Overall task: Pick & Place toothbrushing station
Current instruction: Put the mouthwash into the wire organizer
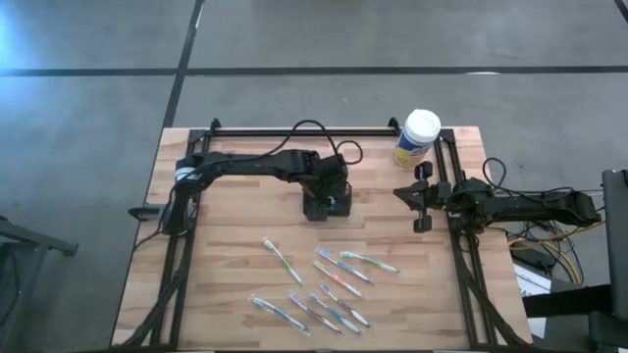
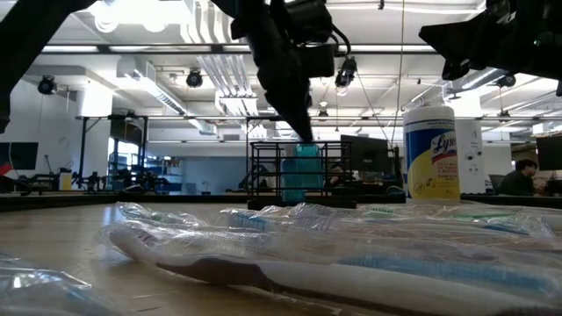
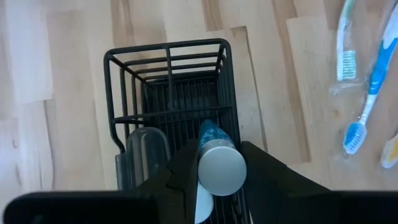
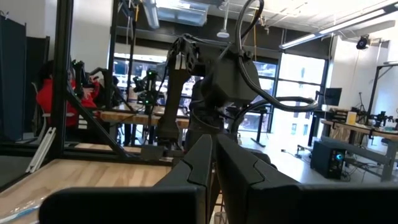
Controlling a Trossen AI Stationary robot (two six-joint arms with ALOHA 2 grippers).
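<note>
the left gripper (image 1: 329, 201) is over the toothbrushing station (image 1: 327, 204) at worktop centre, closed on a blue tube (image 3: 217, 158) standing in it; toothbrushes (image 1: 324, 284) lie unplaced at six o'clock; the right gripper (image 1: 422, 196) waits closed at three o'clock.

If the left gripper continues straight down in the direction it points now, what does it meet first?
The left gripper points down into the black wire caddy. It holds a blue tube, so probably the tube's lower end meets the caddy's mesh floor first; how far is unclear.
</note>
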